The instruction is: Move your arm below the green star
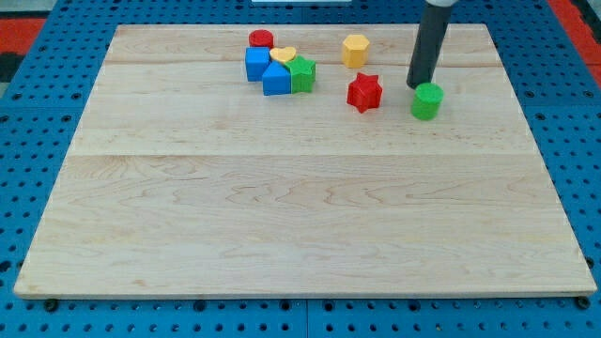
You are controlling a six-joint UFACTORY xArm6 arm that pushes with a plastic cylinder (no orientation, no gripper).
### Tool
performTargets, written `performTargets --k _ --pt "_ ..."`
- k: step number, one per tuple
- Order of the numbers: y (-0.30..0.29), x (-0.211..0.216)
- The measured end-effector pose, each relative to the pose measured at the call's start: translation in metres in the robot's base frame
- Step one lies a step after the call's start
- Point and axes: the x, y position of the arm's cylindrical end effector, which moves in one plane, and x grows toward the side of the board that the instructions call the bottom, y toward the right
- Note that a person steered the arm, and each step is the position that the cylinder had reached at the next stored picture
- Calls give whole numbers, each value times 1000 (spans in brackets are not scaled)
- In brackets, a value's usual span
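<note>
Everything placed against the wooden board (300, 216), going from the view's left to the view's right.

Cluster near the board's top edge, left of centre: red round block (261, 39) at the back. Below it, two blue blocks: one blue block (255, 63) on the cluster's left, the second blue block (276, 79) just below and right of it, touching. Yellow heart (284, 55) sits behind that second blue one, touching. The green star (302, 73) is on the cluster's right side, pressed against the second blue block and just under the heart. That's the task's block, and it sits in the board's upper band, a bit left of centre.

Next right: yellow hexagon block (355, 50), standing alone near the board's top edge. Below it and slightly right, a red star (364, 92), apart from everything.

Further right: my tip (417, 87), rod coming down from the view's top. It's just beside a green round block (426, 100), on that block's upper-left side; touching or a hair off, can't tell. Tip is well right of the green star, with the red star between them.

No pincer on me, just the rod, so nothing to report as open or closed.
</note>
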Motion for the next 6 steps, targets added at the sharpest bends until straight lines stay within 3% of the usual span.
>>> performTargets --k 2,3,4,5,6 --pt "15 48" --pt "-61 62" --pt "-150 53" --pt "-145 11" --pt "-101 -19"
